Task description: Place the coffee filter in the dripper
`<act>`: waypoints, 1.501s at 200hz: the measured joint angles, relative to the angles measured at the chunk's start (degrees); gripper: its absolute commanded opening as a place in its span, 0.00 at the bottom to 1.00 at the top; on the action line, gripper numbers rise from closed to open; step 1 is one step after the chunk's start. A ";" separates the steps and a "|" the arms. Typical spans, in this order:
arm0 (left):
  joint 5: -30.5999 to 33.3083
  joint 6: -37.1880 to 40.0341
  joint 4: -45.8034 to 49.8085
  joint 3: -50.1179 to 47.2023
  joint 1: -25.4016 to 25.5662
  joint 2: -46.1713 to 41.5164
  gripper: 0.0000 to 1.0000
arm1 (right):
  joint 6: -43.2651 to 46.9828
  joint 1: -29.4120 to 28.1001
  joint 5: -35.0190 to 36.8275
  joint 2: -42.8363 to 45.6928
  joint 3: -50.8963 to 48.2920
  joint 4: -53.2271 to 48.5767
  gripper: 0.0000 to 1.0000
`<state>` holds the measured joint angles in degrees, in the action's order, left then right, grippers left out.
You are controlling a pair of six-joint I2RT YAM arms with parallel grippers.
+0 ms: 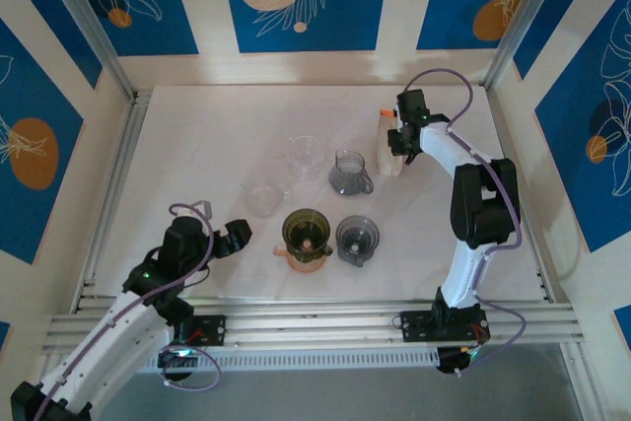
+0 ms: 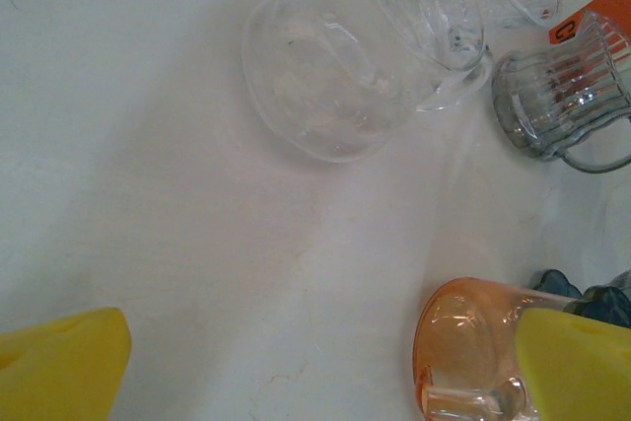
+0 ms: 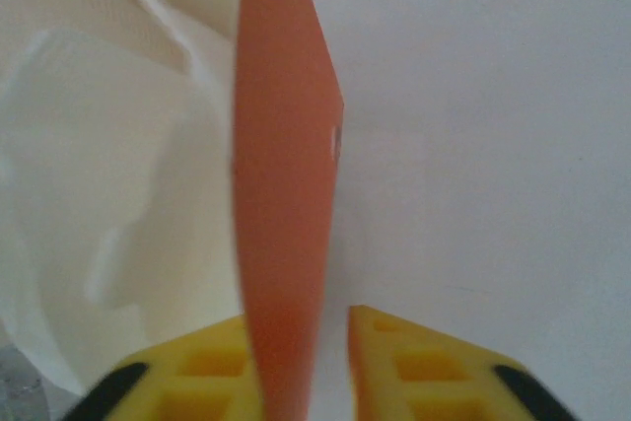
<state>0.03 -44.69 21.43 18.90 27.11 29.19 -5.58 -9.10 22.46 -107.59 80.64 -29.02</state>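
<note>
The coffee filter pack (image 1: 390,147), white with an orange top, stands at the back right of the table. My right gripper (image 1: 400,137) is at its top. In the right wrist view an orange flap (image 3: 286,145) of the pack runs between the yellow fingers of the right gripper (image 3: 296,327); it lies against the left finger, with a gap to the right one. White filter paper (image 3: 108,194) shows left of the flap. An olive dripper (image 1: 307,232) sits on an orange one (image 2: 468,347). My left gripper (image 1: 229,240) (image 2: 320,362) hangs open beside it, holding nothing.
A clear dripper, a clear jug, a ribbed grey jug (image 1: 349,174) and a dark grey dripper (image 1: 357,240) stand mid-table. The clear jug (image 2: 325,66) and the grey one (image 2: 562,96) lie ahead of the left gripper. Aluminium rails (image 1: 315,322) border the near edge.
</note>
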 measured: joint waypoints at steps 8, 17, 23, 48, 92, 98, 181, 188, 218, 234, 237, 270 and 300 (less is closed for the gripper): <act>0.00 -0.15 0.00 0.22 0.00 0.31 1.00 | -0.33 0.00 0.02 0.11 -0.15 0.31 0.31; -0.02 -0.22 -0.02 0.42 0.00 0.55 1.00 | -0.79 0.00 0.07 0.33 -0.57 0.63 0.32; -0.02 -0.37 -0.04 0.52 0.00 0.63 1.00 | -0.98 0.00 0.11 0.66 -1.03 0.83 0.32; -0.04 -0.83 -0.04 0.55 0.00 0.68 1.00 | -2.58 0.00 0.33 4.37 -3.91 0.94 0.34; -0.28 -1.49 -0.04 0.55 0.00 0.68 1.00 | -7.08 -0.66 1.40 14.10 -5.92 0.44 0.35; -0.35 -1.51 -0.02 0.55 0.00 0.68 1.00 | -7.98 -1.03 1.60 15.19 -5.84 0.20 0.34; -0.50 -2.71 -0.02 0.55 0.00 0.66 1.00 | -25.11 -7.52 5.49 3.74 5.79 -7.69 0.30; -0.50 -2.80 -0.02 0.55 0.00 0.61 1.00 | -26.36 -7.50 5.90 2.47 6.47 -8.24 0.30; -0.50 -2.84 0.02 0.55 0.00 0.50 1.00 | -29.92 -7.39 6.91 -0.26 7.91 -9.40 0.30; -0.50 -2.84 0.02 0.55 0.00 0.33 1.00 | -31.15 -7.39 7.39 -0.46 8.15 -9.64 0.30; -0.50 -2.84 0.02 0.55 0.00 0.24 1.00 | -31.39 -7.39 7.52 -0.46 8.20 -9.66 0.30; -0.50 -2.84 -0.02 0.55 0.00 0.13 1.00 | -32.70 -7.39 8.44 -0.55 8.55 -9.62 0.30; -0.55 -2.84 -0.02 0.55 -0.02 0.13 1.00 | -33.16 -7.34 8.94 -0.98 8.61 -9.55 0.30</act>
<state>-0.51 -47.53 21.41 19.44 27.09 29.32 -38.74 -16.45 31.40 -108.57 89.25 -38.57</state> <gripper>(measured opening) 0.998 0.297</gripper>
